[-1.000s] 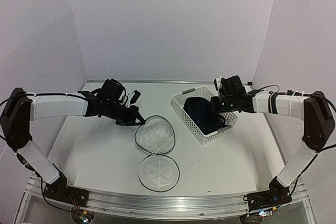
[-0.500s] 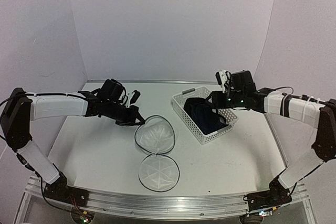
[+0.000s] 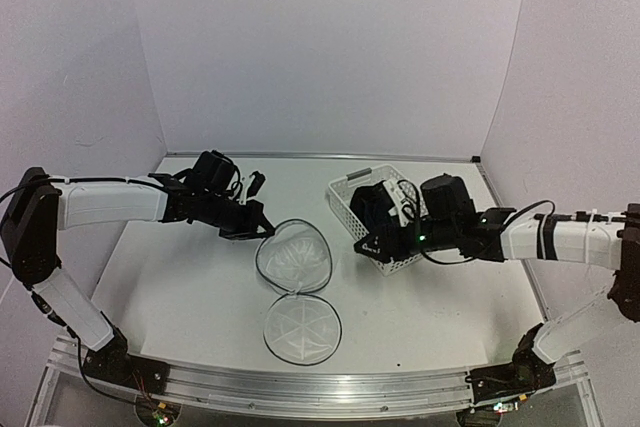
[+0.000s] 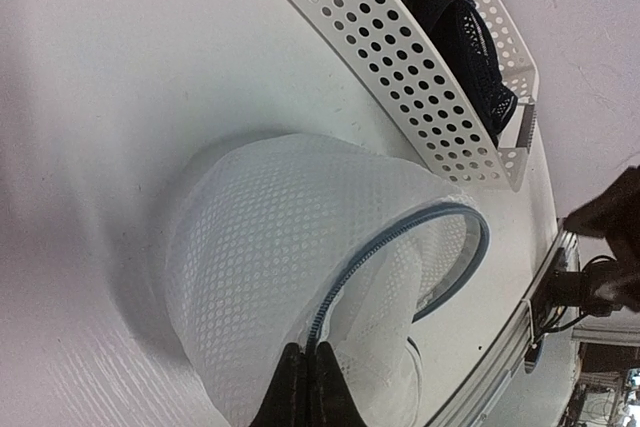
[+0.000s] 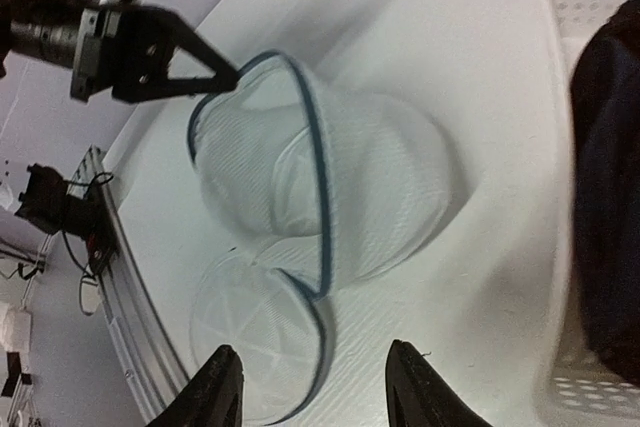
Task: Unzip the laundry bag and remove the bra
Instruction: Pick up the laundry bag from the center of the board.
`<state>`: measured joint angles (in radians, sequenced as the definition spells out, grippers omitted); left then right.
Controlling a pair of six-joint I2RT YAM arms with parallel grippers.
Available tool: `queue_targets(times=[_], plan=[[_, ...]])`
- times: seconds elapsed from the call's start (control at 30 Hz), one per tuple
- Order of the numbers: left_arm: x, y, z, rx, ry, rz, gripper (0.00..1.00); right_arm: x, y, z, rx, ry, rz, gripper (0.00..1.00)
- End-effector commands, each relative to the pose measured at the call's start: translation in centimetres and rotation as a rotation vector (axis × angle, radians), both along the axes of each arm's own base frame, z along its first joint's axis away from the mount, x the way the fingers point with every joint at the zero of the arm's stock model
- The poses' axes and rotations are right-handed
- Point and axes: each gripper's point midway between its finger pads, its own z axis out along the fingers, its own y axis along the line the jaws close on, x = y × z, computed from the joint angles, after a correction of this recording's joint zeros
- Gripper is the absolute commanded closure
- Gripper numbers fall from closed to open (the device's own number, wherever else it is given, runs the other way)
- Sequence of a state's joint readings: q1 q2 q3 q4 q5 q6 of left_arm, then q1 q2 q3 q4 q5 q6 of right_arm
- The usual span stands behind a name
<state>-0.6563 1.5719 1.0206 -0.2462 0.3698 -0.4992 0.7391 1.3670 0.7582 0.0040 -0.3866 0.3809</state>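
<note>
The right arm has swung round in the last half second. Its wrist was above the far right side of the white basket (image 3: 343, 202). It now lies across the basket's near side, with the right gripper (image 3: 369, 244) pointing toward the laundry bag (image 3: 296, 255). The left arm, the bag and its lid (image 3: 302, 328) have not shifted.

From above, the right wrist covers only the near right part of the basket, and the dark contents show beyond the black gripper body. The bag stands open on the table (image 3: 180, 287), and its 1 round lid lies flat against the near rim. The left gripper (image 3: 266, 232) meets the bag's far-left rim, but its grip is too small to read here.

The left wrist camera settles that. Its 2 fingers are pressed together on the bag's dark rim and mesh at the bottom edge of the picture. Only white mesh shows inside the bag. Beyond it, the bra (image 4: 462, 29) lies in the basket, partly cut off by the top edge.

In the right wrist camera, the 2 fingers stand spread wide and hold nothing, well above the table by the basket's near side. The basket is cut off at the right edge, and the bra is a dark blur filling it.
</note>
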Motion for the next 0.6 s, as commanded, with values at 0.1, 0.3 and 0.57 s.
queue_targets(times=[0.1, 0.3, 0.57], plan=[[0.5, 0.2, 0.7, -0.001, -0.020, 0.041, 1.00, -3.4, 4.4, -2.4, 0.061, 0.078, 0.072, 0.51], [0.0, 1.0, 0.1, 0.013, -0.010, 0.069, 1.00, -4.8, 6.5, -6.4, -0.030, 0.115, 0.096, 0.51], [-0.5, 1.8, -0.5, 0.024, 0.002, 0.097, 1.00, -4.7, 6.5, -10.6, -0.096, 0.179, 0.050, 0.51]])
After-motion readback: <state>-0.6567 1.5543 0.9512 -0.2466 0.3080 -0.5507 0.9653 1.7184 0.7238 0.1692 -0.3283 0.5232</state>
